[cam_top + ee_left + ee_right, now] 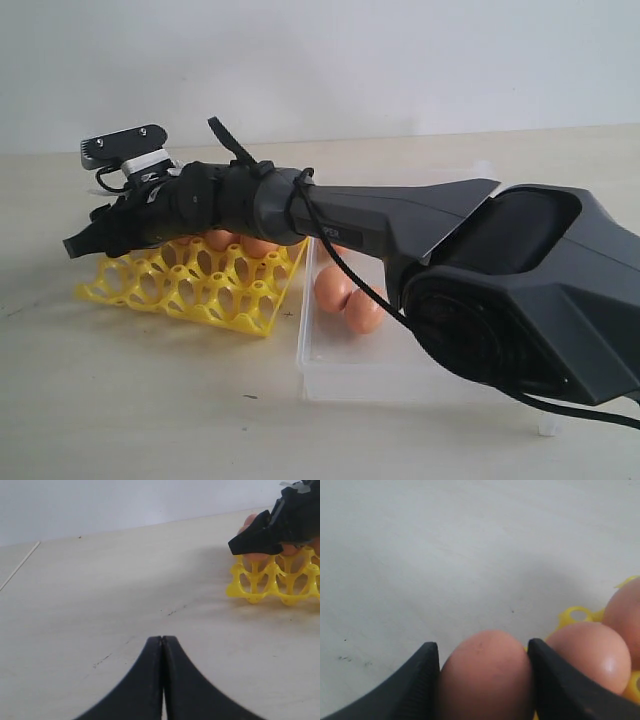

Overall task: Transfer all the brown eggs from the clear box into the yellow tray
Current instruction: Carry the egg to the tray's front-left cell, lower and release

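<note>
My right gripper (483,647) is shut on a brown egg (485,680), one finger pressed on each side. In the exterior view that arm reaches leftward across the yellow tray (190,285), with its fingers (95,238) at the tray's far-left part. Two more eggs (590,652) sit in tray cups just beside the held one. Other eggs (235,240) show in the tray behind the arm. At least three eggs (345,298) lie in the clear box (350,375). My left gripper (162,639) is shut and empty, raised over bare table, well away from the tray (272,577).
The right arm's large black body (520,290) covers much of the clear box and the right side of the scene. Pale tabletop (150,400) lies in front of the tray and box. A white wall stands behind.
</note>
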`<action>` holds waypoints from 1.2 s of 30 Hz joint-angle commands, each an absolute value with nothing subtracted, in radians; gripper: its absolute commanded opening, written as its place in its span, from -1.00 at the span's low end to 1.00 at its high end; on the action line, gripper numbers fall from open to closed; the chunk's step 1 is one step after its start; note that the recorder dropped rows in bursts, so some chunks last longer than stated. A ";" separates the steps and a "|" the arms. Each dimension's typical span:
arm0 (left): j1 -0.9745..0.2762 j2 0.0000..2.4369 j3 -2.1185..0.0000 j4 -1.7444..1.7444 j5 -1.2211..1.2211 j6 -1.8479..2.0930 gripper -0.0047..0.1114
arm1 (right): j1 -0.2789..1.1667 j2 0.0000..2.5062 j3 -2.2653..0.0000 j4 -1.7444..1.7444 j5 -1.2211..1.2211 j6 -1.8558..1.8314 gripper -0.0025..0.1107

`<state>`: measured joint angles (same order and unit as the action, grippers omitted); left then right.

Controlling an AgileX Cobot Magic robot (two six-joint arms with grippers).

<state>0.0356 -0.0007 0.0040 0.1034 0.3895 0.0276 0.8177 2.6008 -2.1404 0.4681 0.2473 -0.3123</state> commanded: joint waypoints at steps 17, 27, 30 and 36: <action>0.030 0.000 0.000 0.101 0.380 0.022 -0.92 | 0.809 2.596 -2.151 0.433 0.367 -0.300 0.09; 0.030 0.000 0.000 0.101 0.380 0.022 -0.92 | 0.814 2.594 -2.151 0.294 0.609 -0.186 -0.13; 0.030 0.000 0.000 0.101 0.380 0.022 -0.92 | 0.814 2.594 -2.151 0.291 0.664 -0.175 -0.17; 0.030 0.000 0.000 0.101 0.380 0.022 -0.92 | 0.814 2.574 -2.151 0.295 0.693 -0.155 -0.17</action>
<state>0.0356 -0.0007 0.0040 0.1034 0.3895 0.0276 0.8130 2.5638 -2.1635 0.3008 0.5761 -0.1807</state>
